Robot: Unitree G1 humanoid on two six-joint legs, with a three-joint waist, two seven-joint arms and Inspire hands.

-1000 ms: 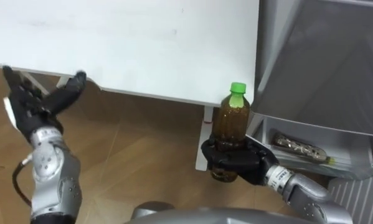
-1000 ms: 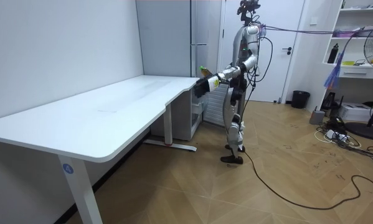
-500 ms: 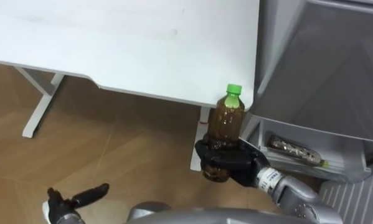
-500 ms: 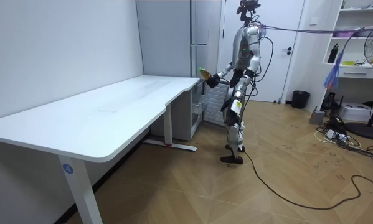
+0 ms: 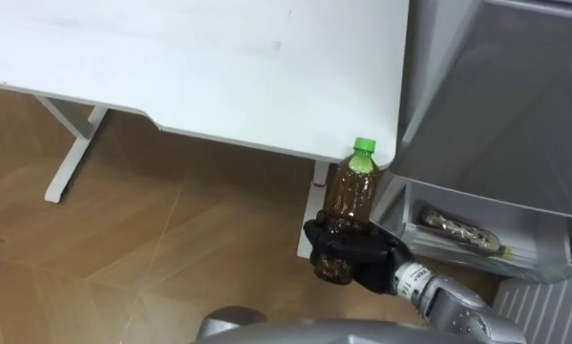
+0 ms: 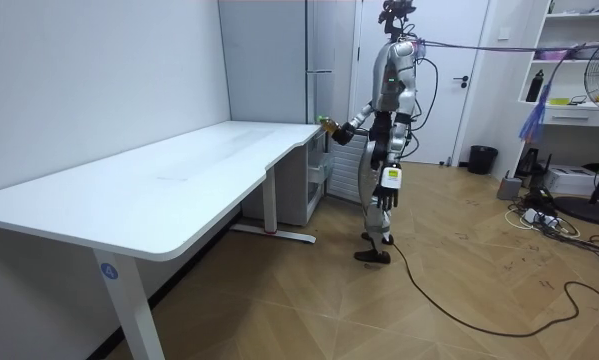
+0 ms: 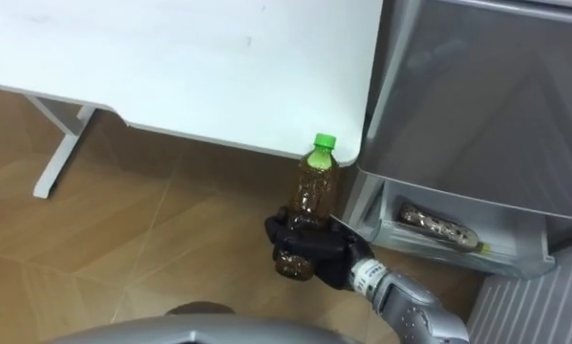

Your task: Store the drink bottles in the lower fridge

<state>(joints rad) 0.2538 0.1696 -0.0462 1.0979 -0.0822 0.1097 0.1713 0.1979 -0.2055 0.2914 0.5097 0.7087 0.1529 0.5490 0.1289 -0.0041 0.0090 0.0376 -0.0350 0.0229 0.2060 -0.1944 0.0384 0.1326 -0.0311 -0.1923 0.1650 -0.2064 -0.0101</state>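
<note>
As the robot stands by the grey fridge (image 5: 496, 96), we see its right hand (image 5: 357, 265) clamped round the upright green-capped brown bottle (image 5: 352, 191), held in the air beside the white surface's (image 5: 219, 67) corner, left hand (image 6: 388, 179) hanging low.

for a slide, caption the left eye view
Black right hand grips an upright brown bottle with a green cap near the white table's corner and the grey fridge's open lower drawer.

The robot stands by the fridge (image 6: 279, 60) at the table's (image 6: 179, 170) end, right hand (image 6: 336, 128) holding the bottle (image 6: 325, 121) out.
</note>
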